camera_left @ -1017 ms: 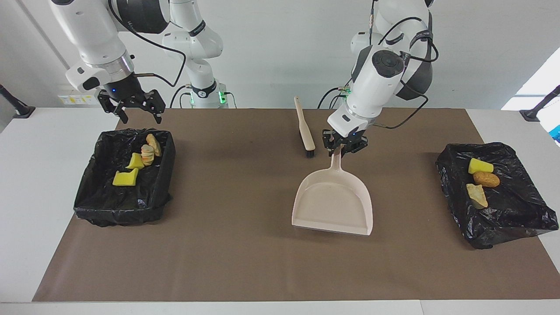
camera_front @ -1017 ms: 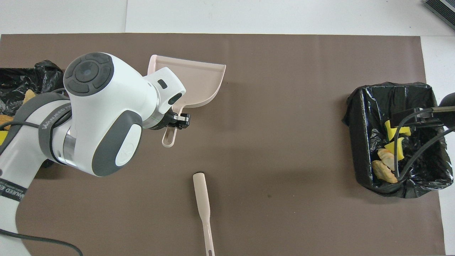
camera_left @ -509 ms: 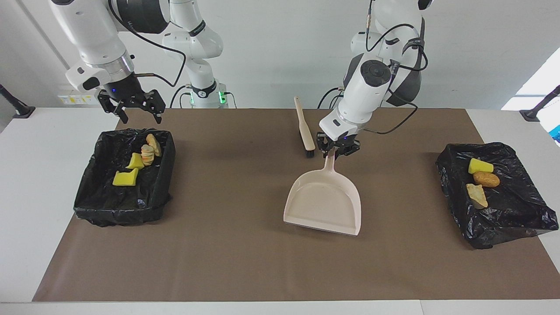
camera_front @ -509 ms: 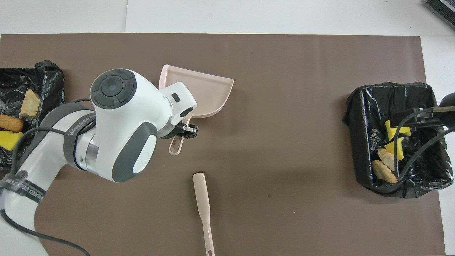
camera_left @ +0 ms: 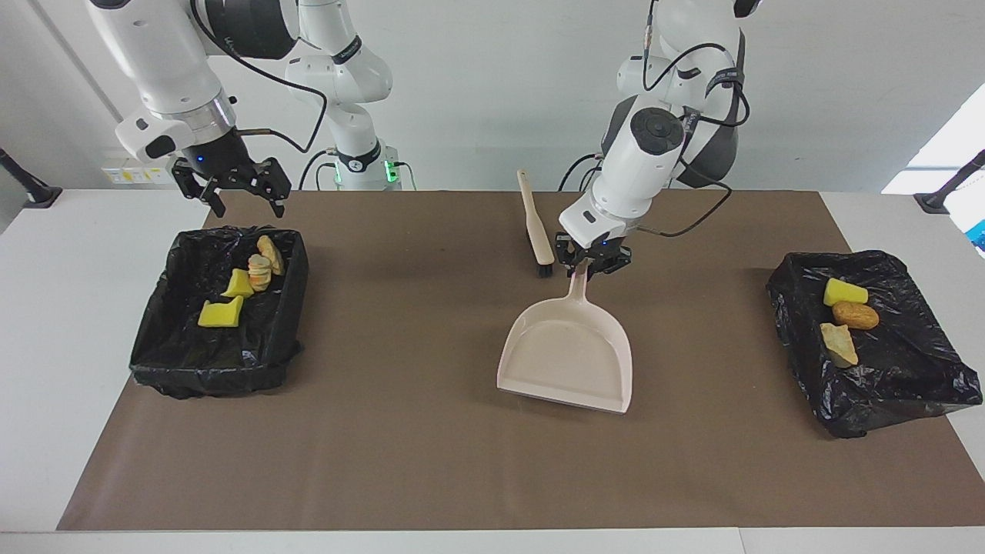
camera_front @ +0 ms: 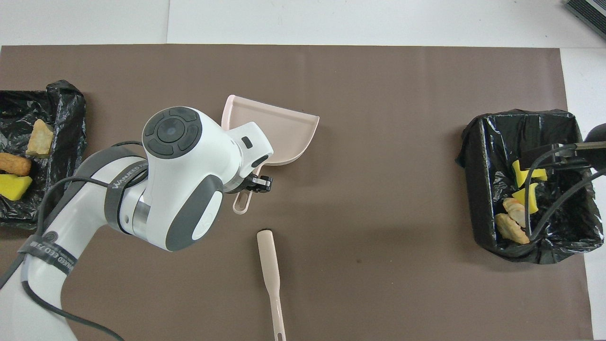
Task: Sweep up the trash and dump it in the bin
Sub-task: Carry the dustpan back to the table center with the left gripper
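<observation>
Left gripper (camera_left: 593, 266), fingers clamped on the dustpan (camera_left: 568, 355) handle, is lowering the empty pan toward mid-table beside the brush (camera_left: 535, 225). Right gripper (camera_left: 237, 187) waits wide open, empty, over one bin (camera_left: 154, 362). All trash (camera_left: 231, 296) sits in the two bins, none on the mat; likely nearly done.
</observation>
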`<state>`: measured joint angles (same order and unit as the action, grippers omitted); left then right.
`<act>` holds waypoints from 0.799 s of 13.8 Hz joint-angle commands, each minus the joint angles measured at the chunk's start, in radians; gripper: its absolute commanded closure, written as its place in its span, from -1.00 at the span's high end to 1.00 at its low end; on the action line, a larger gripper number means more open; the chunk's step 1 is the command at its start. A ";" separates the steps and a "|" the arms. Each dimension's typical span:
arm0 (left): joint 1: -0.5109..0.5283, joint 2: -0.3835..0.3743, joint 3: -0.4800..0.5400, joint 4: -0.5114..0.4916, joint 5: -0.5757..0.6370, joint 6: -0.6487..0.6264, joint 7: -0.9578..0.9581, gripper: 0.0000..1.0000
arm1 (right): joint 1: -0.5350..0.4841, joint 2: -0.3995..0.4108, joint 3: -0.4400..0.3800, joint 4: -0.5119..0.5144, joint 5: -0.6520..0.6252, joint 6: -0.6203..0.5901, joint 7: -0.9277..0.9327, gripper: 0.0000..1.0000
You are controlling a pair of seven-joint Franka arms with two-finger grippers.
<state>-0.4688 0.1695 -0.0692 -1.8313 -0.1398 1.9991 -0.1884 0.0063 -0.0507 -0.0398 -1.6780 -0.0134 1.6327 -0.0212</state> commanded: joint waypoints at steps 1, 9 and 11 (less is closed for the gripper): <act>-0.033 -0.033 0.019 -0.062 -0.015 0.050 -0.002 -1.00 | -0.003 -0.006 0.001 -0.009 0.018 -0.002 0.020 1.00; -0.083 0.008 0.020 -0.190 -0.021 0.326 -0.072 -1.00 | -0.003 -0.006 0.001 -0.009 0.018 -0.002 0.020 1.00; -0.089 0.024 0.020 -0.209 -0.021 0.377 -0.091 -1.00 | -0.003 -0.006 0.001 -0.009 0.018 -0.002 0.020 1.00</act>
<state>-0.5390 0.1964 -0.0629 -2.0049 -0.1466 2.3154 -0.2705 0.0063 -0.0507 -0.0398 -1.6780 -0.0134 1.6327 -0.0212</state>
